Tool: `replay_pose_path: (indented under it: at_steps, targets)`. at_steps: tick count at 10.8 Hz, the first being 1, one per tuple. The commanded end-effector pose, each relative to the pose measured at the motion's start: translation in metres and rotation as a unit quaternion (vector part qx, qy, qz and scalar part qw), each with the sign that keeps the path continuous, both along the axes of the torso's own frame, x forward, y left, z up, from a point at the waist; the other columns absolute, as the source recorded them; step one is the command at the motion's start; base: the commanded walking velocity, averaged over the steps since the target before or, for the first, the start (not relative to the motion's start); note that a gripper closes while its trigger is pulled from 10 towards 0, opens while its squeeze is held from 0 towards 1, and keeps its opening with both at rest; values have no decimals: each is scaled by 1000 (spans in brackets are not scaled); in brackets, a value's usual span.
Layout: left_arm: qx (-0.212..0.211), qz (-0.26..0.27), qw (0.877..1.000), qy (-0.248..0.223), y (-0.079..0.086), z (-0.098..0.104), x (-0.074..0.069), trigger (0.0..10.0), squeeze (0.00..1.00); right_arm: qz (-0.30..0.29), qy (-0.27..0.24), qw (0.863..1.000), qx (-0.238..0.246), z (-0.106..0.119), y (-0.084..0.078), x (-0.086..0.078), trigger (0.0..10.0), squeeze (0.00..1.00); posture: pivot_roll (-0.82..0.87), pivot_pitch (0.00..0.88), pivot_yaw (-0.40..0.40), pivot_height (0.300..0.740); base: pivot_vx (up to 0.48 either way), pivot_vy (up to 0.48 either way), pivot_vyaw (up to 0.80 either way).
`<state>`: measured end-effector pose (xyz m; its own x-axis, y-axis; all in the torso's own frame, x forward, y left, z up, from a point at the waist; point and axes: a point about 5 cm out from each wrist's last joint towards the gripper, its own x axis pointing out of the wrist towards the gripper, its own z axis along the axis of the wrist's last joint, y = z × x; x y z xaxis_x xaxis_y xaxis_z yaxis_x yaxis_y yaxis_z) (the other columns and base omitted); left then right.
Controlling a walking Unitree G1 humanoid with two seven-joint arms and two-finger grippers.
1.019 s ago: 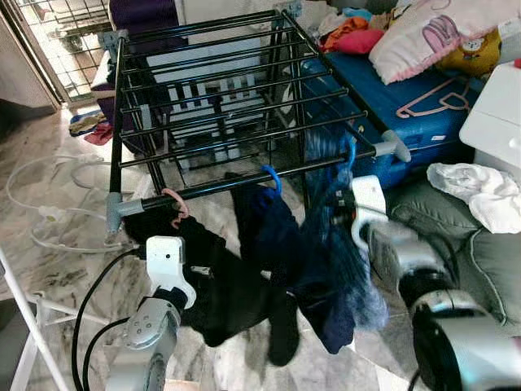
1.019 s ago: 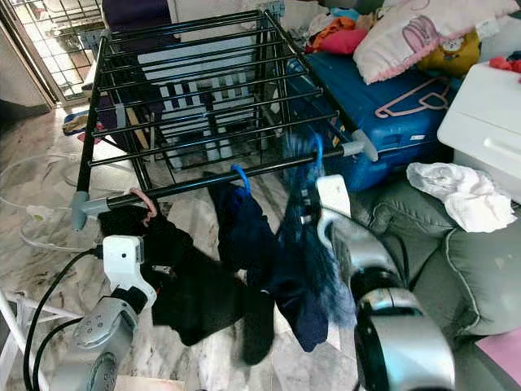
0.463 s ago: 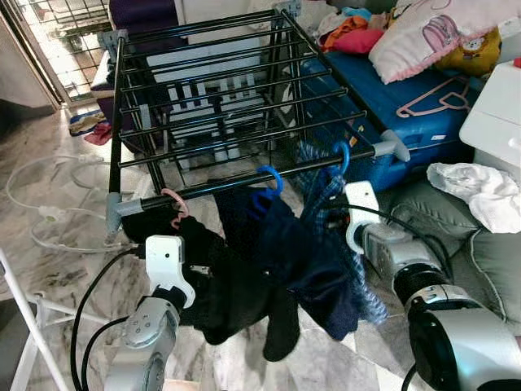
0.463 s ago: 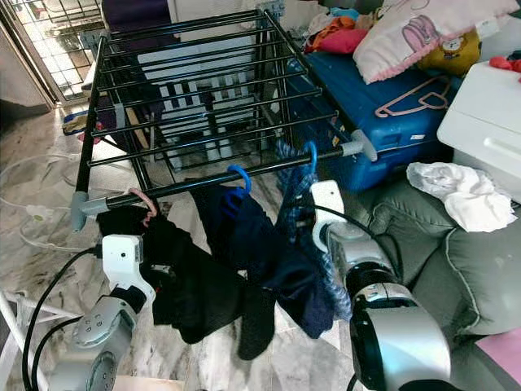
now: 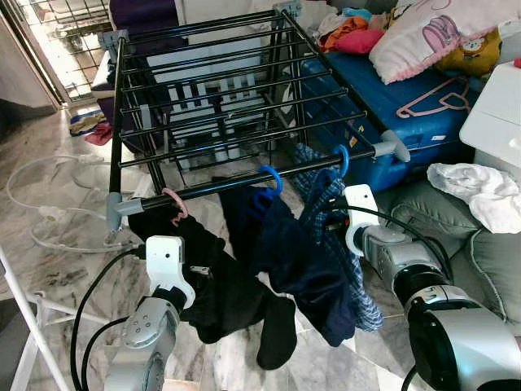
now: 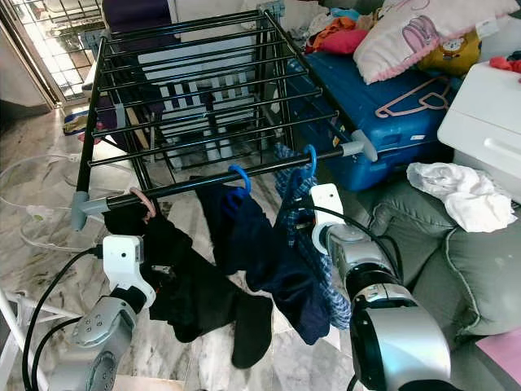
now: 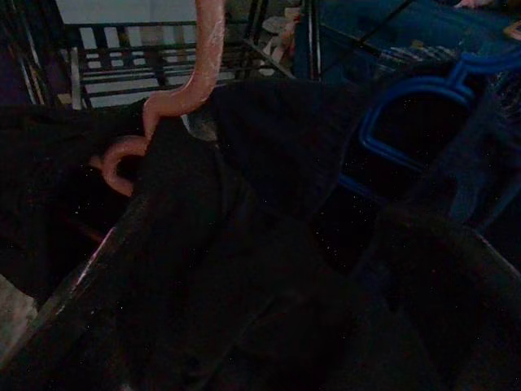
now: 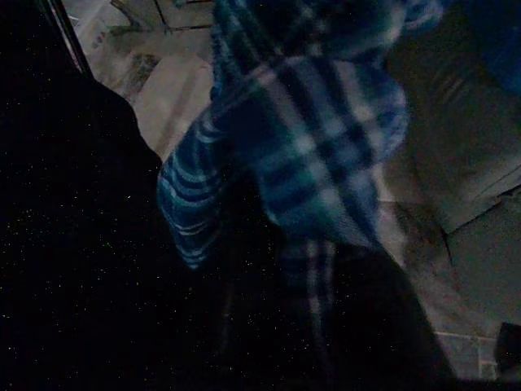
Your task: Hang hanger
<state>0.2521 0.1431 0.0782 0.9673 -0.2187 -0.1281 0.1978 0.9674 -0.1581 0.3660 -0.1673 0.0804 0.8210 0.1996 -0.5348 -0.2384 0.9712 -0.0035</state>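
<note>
Black drying rack (image 5: 212,90) with grey end caps, pink hanger (image 5: 175,205) holding a black garment (image 5: 203,277), two blue hangers (image 5: 271,183), navy garment (image 5: 301,269), blue plaid shirt (image 8: 309,155), blue suitcase (image 5: 407,114), white cloth (image 5: 480,191), marbled floor (image 5: 49,261)

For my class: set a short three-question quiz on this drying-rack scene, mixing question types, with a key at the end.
1. True or false: three hangers hook over the front bar of the drying rack.
2. Multiple choice: the hook nearest the right gripper is (a) pink, (b) blue, (c) white.
3. Fill in: the spare pink hanger lies on the blue ____.

Key
1. True: a pink-hooked hanger with a black garment, a middle blue hanger with a dark navy garment, and a right-hand blue hanger with a blue plaid garment.
2. b.
3. Suitcase.
</note>
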Motion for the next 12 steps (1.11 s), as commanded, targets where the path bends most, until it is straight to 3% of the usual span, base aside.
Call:
replay_pose_path:
  at_steps: [1, 7, 12]
  targets:
    - [10, 5, 1000, -6, 4, 4, 2, 10000, 0, 0, -11, 1000, 3, 3, 2, 2, 10000, 1000, -52, 0, 109, 740, 0, 0, 0]
    - [7, 4, 1000, 5, 3, 1, 1, 10000, 0, -7, -72, 997, -24, 8, -19, -4, 10000, 1000, -67, 0, 110, 740, 0, 0, 0]
    - [12, 11, 1000, 10, 4, 0, -1, 10000, 0, 11, -155, 987, -31, 19, -19, -22, 10000, 1000, -71, 0, 107, 740, 0, 0, 0]
